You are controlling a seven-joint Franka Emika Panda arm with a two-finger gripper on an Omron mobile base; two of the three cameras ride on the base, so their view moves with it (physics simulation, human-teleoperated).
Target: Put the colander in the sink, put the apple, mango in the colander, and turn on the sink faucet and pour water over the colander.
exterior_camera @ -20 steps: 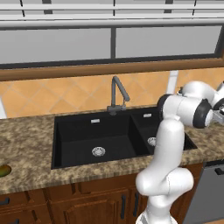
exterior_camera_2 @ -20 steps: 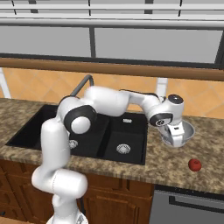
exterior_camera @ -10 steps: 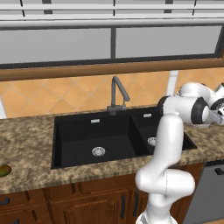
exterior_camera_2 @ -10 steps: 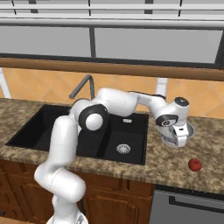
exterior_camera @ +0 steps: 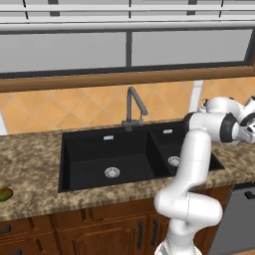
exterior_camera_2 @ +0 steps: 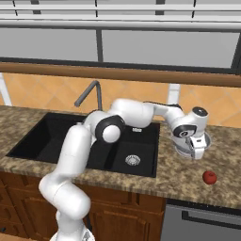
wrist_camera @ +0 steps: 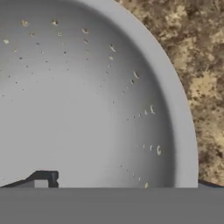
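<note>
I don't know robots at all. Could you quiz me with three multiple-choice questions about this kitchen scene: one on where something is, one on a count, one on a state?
1. Where is the apple?
A. in the large basin
B. on the counter right of the sink
C. in the colander

2. How many basins does the sink have?
A. one
B. two
C. three

3. Is water running from the sink faucet?
A. yes, a stream
B. no, none
C. it drips

Answers: 1 B, the red fruit lies on the stone past the end effector. 2 B, a large and a smaller basin. 3 B, no stream shows under the spout.
</note>
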